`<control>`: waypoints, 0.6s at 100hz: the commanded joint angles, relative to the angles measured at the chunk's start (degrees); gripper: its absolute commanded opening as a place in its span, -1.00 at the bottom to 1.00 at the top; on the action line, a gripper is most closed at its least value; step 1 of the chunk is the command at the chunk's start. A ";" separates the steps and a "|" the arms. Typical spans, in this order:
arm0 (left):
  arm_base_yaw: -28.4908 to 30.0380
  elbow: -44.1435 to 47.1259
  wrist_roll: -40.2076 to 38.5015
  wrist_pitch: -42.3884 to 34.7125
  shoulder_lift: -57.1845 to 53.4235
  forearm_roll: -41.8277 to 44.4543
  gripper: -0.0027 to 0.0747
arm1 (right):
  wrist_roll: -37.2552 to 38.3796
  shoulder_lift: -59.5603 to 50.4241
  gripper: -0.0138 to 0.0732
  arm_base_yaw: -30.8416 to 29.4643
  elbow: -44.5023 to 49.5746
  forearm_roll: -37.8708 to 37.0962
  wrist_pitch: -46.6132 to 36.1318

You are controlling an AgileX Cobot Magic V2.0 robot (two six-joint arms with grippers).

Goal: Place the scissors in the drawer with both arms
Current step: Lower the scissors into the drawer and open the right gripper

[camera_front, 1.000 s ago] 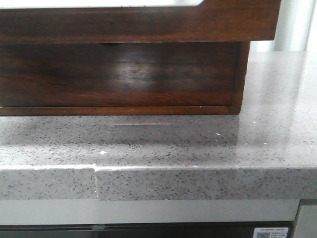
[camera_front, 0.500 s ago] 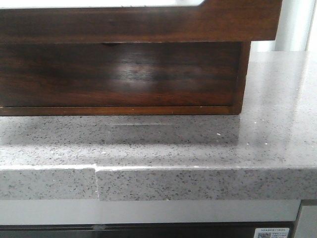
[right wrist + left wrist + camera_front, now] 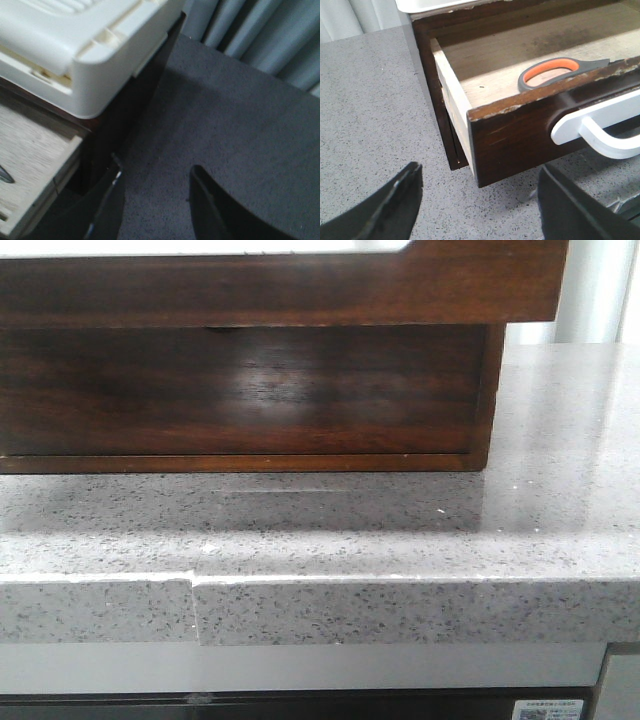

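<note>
Grey speckled stone countertop [image 3: 400, 540], seam in its front edge. Dark wooden drawer cabinet [image 3: 240, 390] sits directly on it, toward the back.

Your left claw [image 3: 477, 200] hangs with its fingers spread wide, gripping nothing. Your right claw [image 3: 155, 205] is parted too, also empty.

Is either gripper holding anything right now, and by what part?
Nothing is held. The left gripper and right gripper are both open and empty; the scissors lie in the drawer.

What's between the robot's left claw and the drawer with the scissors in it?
Nothing. In the left wrist view, only bare speckled grey counter lies between the open left gripper and the pulled-out drawer.
</note>
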 commanded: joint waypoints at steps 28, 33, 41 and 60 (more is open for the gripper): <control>-0.47 -2.05 -0.34 -4.22 0.34 -1.03 0.25 | 3.49 -10.61 -0.03 -12.83 30.10 13.92 -17.60; -0.47 -2.05 -0.34 -4.22 0.34 -1.03 0.25 | 3.49 -11.35 -0.03 -12.83 32.36 14.88 -18.22; -0.47 -2.05 -0.34 -4.22 0.34 -1.03 0.25 | 3.49 -12.01 -0.03 -12.83 34.63 15.41 -18.91; -0.47 -2.05 -0.34 -4.22 0.34 -1.03 0.22 | 3.49 -12.13 -0.03 -12.83 35.23 15.41 -19.69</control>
